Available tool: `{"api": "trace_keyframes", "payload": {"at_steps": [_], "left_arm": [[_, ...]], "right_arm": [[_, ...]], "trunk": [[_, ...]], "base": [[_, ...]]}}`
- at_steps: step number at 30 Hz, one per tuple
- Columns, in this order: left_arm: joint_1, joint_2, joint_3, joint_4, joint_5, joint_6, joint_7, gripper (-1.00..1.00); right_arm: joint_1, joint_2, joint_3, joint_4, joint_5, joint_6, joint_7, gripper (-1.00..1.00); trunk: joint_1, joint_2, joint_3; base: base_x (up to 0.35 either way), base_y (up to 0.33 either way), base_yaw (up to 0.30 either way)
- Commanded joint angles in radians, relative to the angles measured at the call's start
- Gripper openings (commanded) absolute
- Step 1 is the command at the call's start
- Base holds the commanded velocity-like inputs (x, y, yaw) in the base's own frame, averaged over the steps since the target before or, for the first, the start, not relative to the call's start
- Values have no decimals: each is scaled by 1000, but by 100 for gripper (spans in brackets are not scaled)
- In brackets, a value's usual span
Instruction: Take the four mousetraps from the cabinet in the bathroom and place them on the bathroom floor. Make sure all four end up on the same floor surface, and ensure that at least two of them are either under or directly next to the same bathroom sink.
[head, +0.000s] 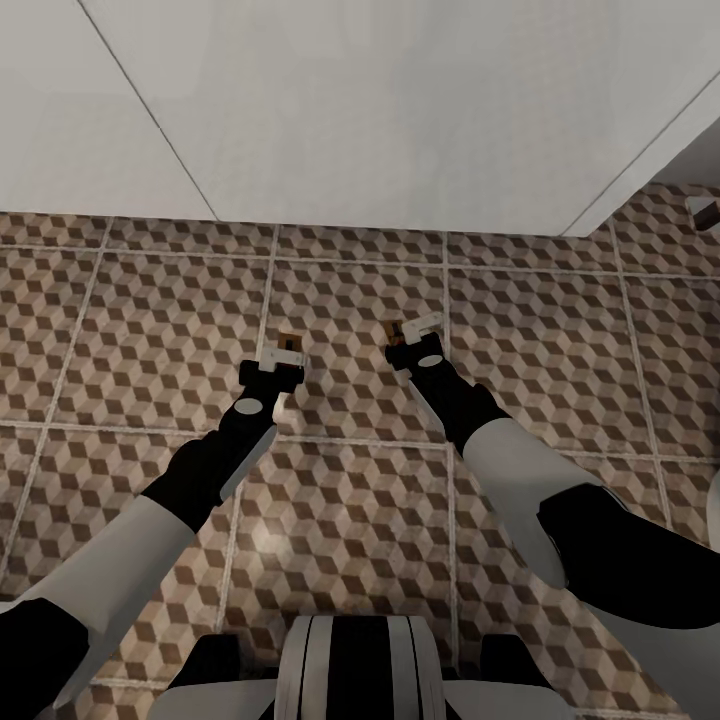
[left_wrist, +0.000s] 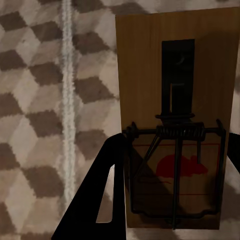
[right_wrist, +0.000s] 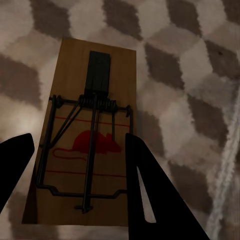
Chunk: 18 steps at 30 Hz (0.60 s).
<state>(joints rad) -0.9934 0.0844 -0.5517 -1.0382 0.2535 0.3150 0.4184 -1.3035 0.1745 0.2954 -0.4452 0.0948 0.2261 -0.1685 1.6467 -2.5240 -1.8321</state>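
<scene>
You are holding one mousetrap per arm above bathroom floor (head: 150, 320): left end effector (head: 283, 352) gripping left mousetrap (left_wrist: 175, 125), right end effector (head: 415, 335) gripping right mousetrap (right_wrist: 87, 145). White unit (head: 400, 110) at 12 o'clock. Keep boards flat, lowering gently before releasing.

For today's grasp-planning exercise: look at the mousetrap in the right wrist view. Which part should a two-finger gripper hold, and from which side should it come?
Grip the mousetrap across its two long wooden edges, coming in from the short end nearest the right gripper, fingers either side. The board is flat and narrow, so its long edges give parallel faces, and the wire spring and bar on top stay untouched. The fingers already straddle it that way.
</scene>
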Motion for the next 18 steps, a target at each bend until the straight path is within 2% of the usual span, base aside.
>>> {"api": "trace_keyframes", "payload": {"at_steps": [1, 18], "left_arm": [[-1, 2, -5, -2, 7, 4, 13, -100], [6, 2, -5, 0, 7, 4, 13, -100]], "right_arm": [[0, 0, 4, -1, 10, 9, -3, -100], [0, 0, 4, 0, 10, 9, -3, -100]], "trunk": [[0, 0, -1], [0, 0, -1]], "base": [[63, 0, 0], [19, 0, 0]]}}
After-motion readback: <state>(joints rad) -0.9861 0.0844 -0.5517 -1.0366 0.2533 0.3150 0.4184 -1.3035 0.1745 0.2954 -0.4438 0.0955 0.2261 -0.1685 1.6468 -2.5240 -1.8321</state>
